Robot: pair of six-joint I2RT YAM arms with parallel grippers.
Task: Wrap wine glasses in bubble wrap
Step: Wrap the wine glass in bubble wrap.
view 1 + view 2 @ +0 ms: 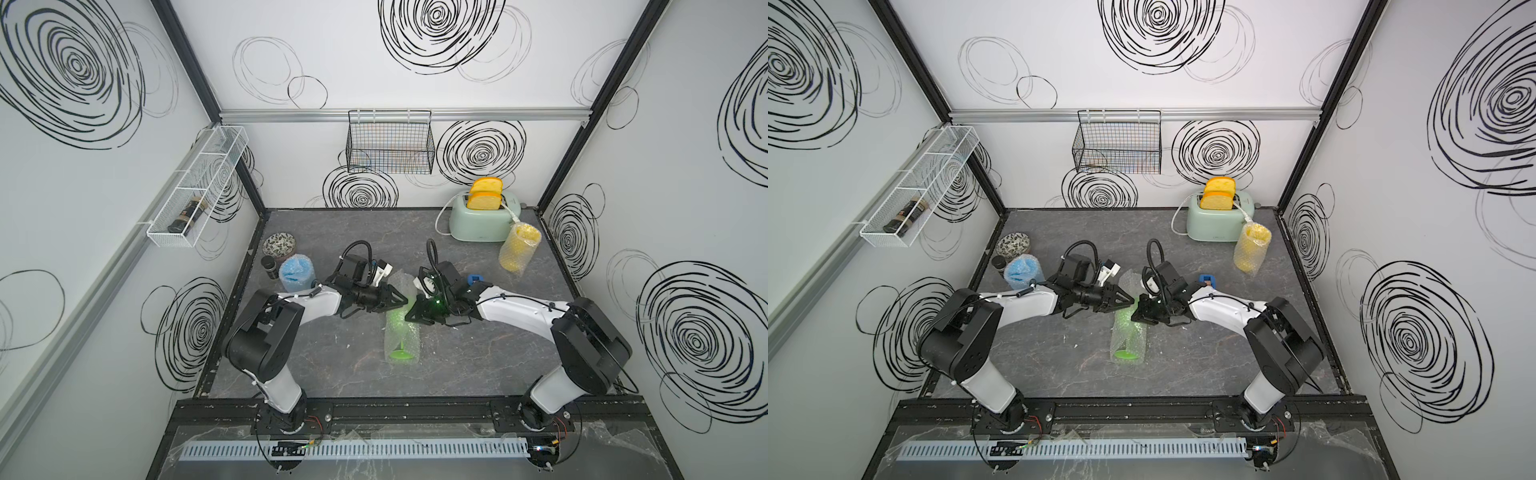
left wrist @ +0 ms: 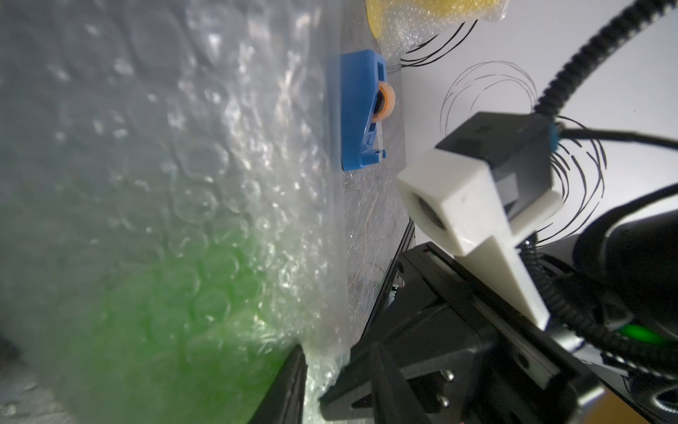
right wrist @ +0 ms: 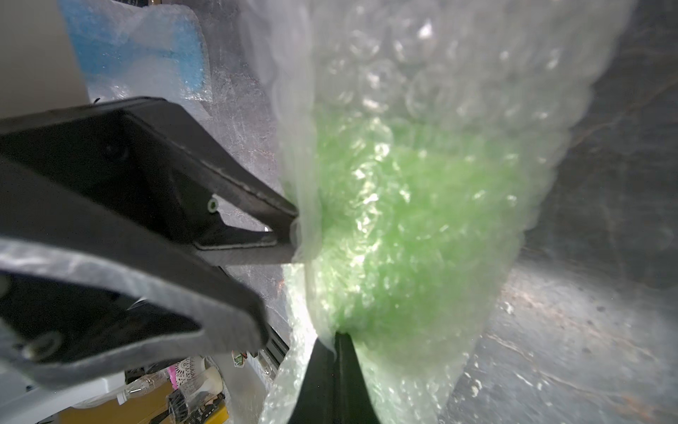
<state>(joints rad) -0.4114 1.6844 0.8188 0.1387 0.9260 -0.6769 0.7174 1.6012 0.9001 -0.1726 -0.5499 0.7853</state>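
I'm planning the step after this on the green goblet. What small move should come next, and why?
Probably ease the left gripper off the bubble wrap: the right gripper is shut on the wrap close beside it, and the green goblet lies rolled inside, so one grip likely keeps the wrap closed.

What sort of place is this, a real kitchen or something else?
Probably a robot test cell staged as a kitchen counter: a left arm and a right arm bolted to a front rail, swirl-printed panel walls, and a mint toaster on a marble-look table.
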